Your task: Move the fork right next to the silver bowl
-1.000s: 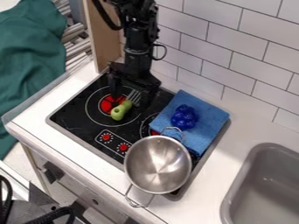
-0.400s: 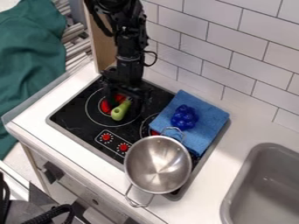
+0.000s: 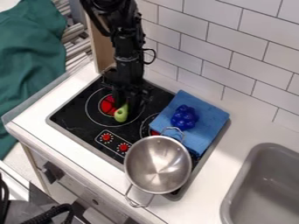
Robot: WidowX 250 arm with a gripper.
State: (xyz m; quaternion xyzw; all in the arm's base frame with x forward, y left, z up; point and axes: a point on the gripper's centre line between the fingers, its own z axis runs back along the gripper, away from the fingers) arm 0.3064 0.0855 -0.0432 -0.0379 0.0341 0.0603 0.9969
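Gripping the fork (image 3: 121, 115) over the left burner (image 3: 94, 104) of a black toy cooktop (image 3: 74, 124), a robot's black gripper (image 3: 126, 107) hangs straight down, its two fingers drawn in close about the utensil's upper part. The grasping step appears to be in hand, with the carry to the silver bowl (image 3: 156, 165) still to be done. The next move calls for a firm hold, a slight lift and a short trip toward the front right of the cooktop, then a release right beside the bowl's wall. The bowl's looped wire handles could catch the fork if it came in too low. The fork's handle is light green, smooth and rounded at its end, with a small round mark; it points toward the cooktop's front edge, beside the burner's red center (image 3: 108, 105). Its tines are hidden behind the gripper. Near the bowl's rear handle (image 3: 173, 128), a bumpy dark-blue toy (image 3: 184, 117) rests on a folded blue cloth (image 3: 204, 122).
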